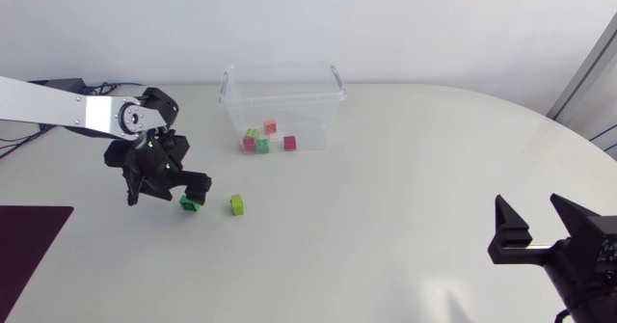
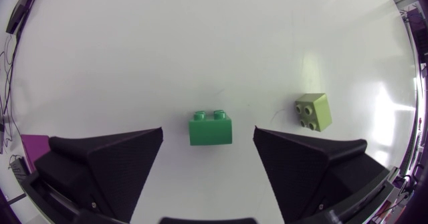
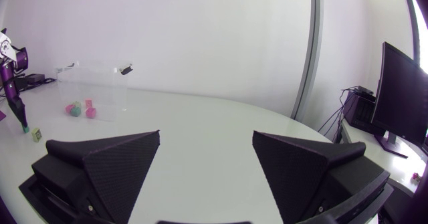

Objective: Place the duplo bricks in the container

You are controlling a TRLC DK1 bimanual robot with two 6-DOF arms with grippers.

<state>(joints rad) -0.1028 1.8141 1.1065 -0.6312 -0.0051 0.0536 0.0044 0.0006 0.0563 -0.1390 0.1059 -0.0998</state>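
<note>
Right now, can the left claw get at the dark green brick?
Probably yes: the left claw is open with the dark green brick between its fingers, nothing blocking; the yellow-green brick lies clear to one side.

Head overhead; left wrist over green brick (image 2: pixel 210 128); right across table (image 3: pixel 200 130).

The green duplo brick (image 2: pixel 210 128) is smooth, slightly glossy plastic. The container (image 1: pixel 280 69) is clear plastic. The white counter (image 1: pixel 386 217) has a smooth, faint sheen, and the fingers (image 2: pixel 114 160) are matt black.
</note>
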